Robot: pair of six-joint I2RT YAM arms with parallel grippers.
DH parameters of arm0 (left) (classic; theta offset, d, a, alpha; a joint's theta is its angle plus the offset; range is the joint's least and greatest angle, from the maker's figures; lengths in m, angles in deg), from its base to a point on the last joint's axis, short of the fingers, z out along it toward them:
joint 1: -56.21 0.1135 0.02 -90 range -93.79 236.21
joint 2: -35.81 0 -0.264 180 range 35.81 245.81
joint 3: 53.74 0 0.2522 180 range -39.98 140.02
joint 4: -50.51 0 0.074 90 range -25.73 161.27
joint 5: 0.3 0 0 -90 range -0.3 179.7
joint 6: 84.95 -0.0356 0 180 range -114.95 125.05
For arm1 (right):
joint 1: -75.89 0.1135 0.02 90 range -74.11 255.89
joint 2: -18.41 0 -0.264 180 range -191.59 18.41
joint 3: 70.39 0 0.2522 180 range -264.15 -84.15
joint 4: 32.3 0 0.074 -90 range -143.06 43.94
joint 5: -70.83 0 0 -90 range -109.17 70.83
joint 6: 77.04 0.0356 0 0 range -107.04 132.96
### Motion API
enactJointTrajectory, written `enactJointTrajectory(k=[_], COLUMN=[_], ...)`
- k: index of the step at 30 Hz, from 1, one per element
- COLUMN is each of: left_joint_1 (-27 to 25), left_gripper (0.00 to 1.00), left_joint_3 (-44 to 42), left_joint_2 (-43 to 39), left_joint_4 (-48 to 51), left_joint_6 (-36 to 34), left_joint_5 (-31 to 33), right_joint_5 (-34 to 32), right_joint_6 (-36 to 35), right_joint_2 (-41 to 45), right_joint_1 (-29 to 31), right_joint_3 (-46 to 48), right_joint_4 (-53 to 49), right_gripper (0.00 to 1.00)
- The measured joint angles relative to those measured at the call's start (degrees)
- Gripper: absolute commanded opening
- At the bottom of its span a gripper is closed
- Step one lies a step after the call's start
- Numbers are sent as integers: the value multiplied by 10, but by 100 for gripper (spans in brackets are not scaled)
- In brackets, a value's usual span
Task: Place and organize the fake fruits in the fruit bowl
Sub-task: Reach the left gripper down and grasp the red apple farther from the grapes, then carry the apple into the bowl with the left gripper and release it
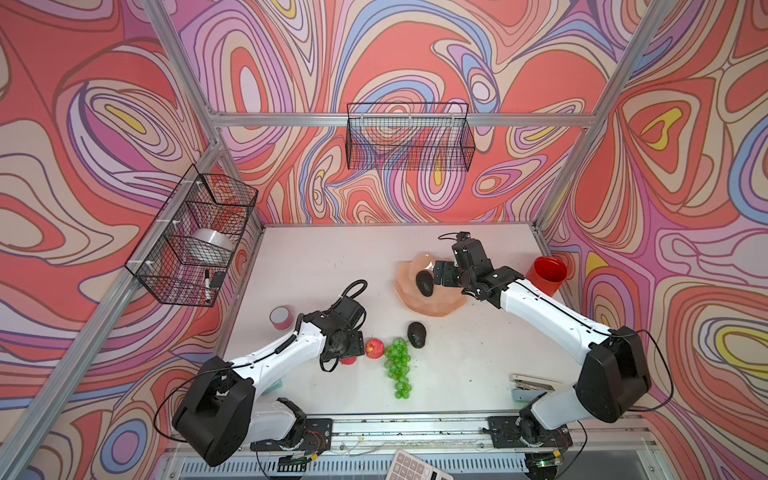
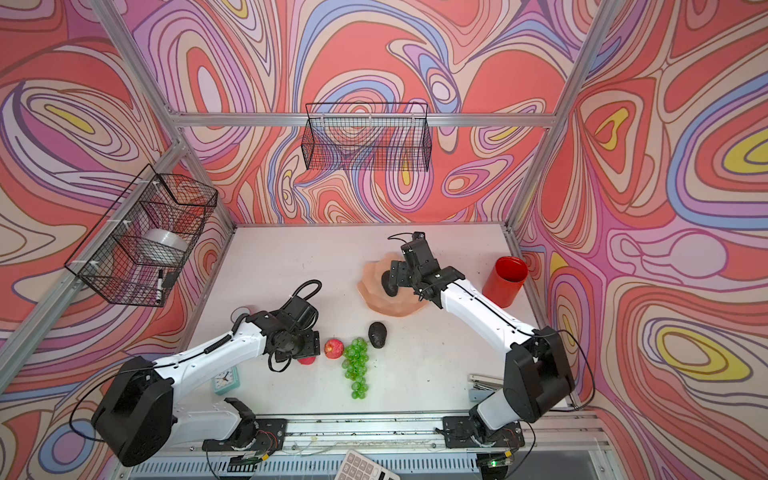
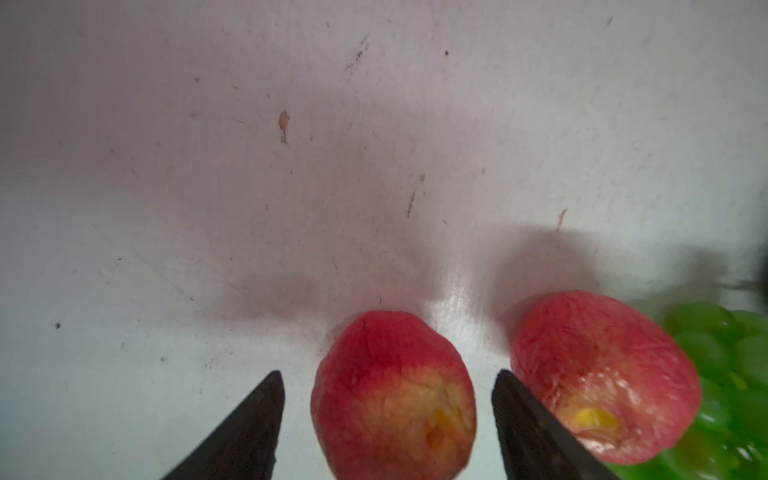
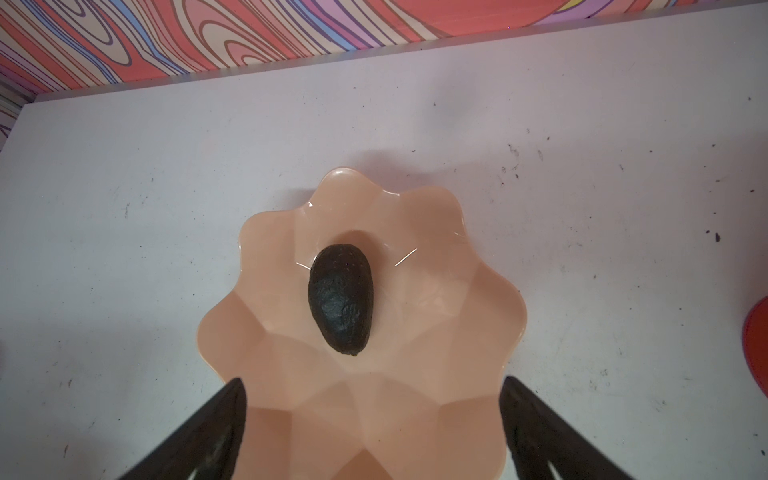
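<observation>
One small red fake apple (image 3: 392,399) between spread left fingers (image 3: 249,428) | advise closing centred, sparing neighbouring red apple (image 3: 602,374) | right fingers (image 4: 208,428) spread, empty, over peach-pink scalloped bowl (image 4: 490,257)

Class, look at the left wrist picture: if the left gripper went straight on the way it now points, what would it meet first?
Most likely the red apple, which lies centred in the open left gripper, with the table right under it. The second apple sits off to one side, outside that line.
</observation>
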Motion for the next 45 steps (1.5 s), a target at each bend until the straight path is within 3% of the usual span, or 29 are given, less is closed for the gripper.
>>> enactJointTrajectory(k=[9,13,18,30,35,45], left_joint_1=[0,0,0,-3,-35,-69], left_gripper=[36,34,34,34,34,34], left_joint_3=[-7,34,152,435,539,580], left_joint_2=[-9,-24,-25,243,338,422], left_joint_4=[3,36,57,-17,-22,-15], left_joint_6=[-12,-37,-77,-136,-146,-146], left_joint_5=[13,24,34,-35,-48,-47], right_joint_5=[-5,-9,-12,-23,-24,-26], right_joint_6=[0,0,2,37,52,65], right_joint_2=[8,11,33,155,185,214], right_joint_1=[0,0,0,0,0,0], right_joint_3=[2,2,14,82,116,143], right_joint_4=[0,0,-1,-32,-54,-71], right_gripper=[98,98,98,98,98,98])
